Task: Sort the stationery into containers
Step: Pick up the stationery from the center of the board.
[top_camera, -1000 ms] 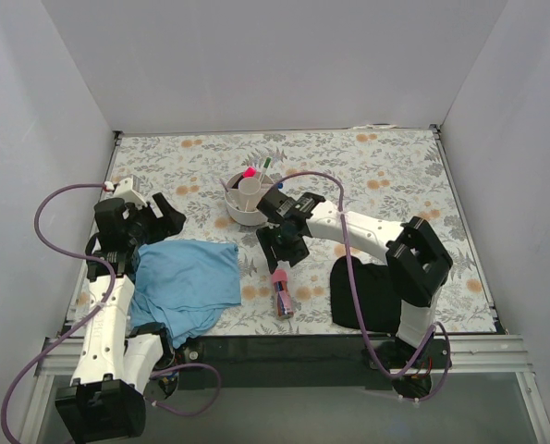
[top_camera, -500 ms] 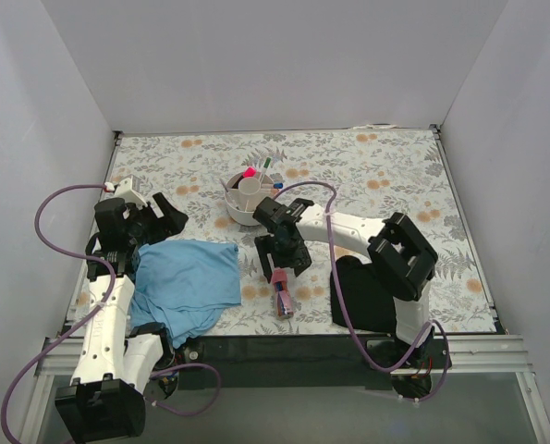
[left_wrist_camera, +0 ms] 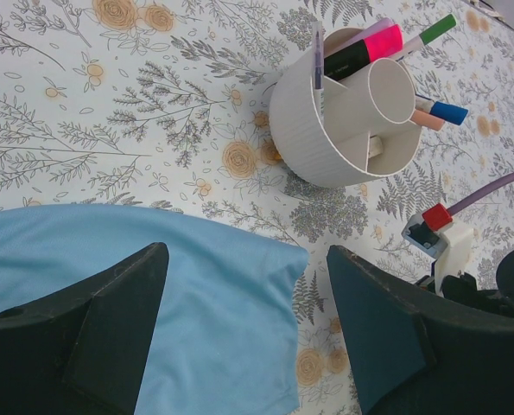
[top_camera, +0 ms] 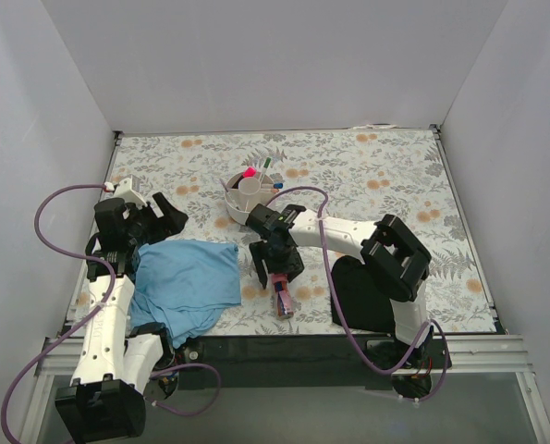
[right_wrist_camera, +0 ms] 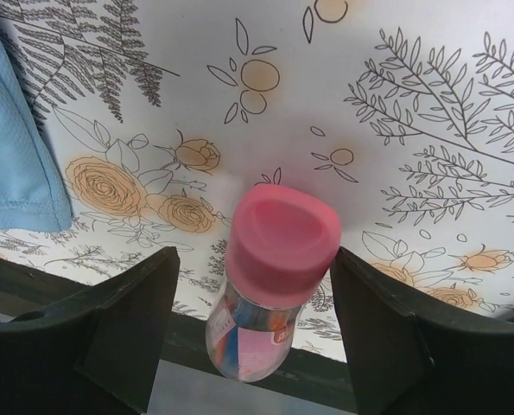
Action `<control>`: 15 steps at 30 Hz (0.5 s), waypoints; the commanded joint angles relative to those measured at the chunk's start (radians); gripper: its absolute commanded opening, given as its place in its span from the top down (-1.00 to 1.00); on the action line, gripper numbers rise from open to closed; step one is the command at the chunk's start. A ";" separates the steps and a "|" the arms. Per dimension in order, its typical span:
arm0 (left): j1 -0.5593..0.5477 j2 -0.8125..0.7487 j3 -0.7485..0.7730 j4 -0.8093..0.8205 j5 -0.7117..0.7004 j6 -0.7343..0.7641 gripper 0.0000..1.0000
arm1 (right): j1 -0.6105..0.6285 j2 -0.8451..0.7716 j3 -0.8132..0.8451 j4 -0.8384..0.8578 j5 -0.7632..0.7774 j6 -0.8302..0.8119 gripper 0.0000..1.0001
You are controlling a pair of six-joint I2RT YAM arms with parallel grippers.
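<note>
White walls close in a floral worktop (top_camera: 385,176) on three sides. The right gripper (right_wrist_camera: 255,259) points down with its fingers spread, one on each side of the pink cap of a stubby tube (right_wrist_camera: 278,242). A gap shows on the left side of the cap, so nothing is pinched. The tube lies on the worktop near the near edge, cap toward the far side and clear body toward the dark front rail.

From above, the right gripper (top_camera: 276,266) sits at the tube's far end (top_camera: 282,301). The right arm stretches left from its base, elbow bent over a black cloth (top_camera: 358,296) that lies right of the tube. A blue cloth (top_camera: 187,282) lies left of the tube, apart from it. Its corner shows at the left edge of the right wrist view (right_wrist_camera: 15,147).

The left gripper (left_wrist_camera: 246,259) is also spread and holds nothing, hanging over the far edge of the blue cloth (left_wrist_camera: 153,294). The left arm (top_camera: 108,305) rises along the left side of the worktop, near the wall.

A white round organiser (top_camera: 247,199) stands just beyond the right gripper toward the far side. It holds a pink highlighter (left_wrist_camera: 373,45), a green-capped pen (left_wrist_camera: 434,28) and a blue-capped pen (left_wrist_camera: 448,112). Bare floral surface spreads far and right of the organiser up to the walls.
</note>
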 commanded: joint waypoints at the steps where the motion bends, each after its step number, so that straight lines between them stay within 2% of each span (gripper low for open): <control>1: 0.000 -0.026 0.005 0.001 0.018 -0.002 -0.50 | 0.008 0.016 0.043 0.008 0.032 0.018 -0.56; 10: -0.002 -0.033 0.006 -0.001 0.015 -0.003 -0.50 | 0.015 0.051 0.068 0.010 0.072 0.014 -0.51; 15: -0.002 -0.032 0.001 0.002 0.016 -0.006 -0.50 | 0.025 0.031 0.045 0.005 0.082 0.014 -0.25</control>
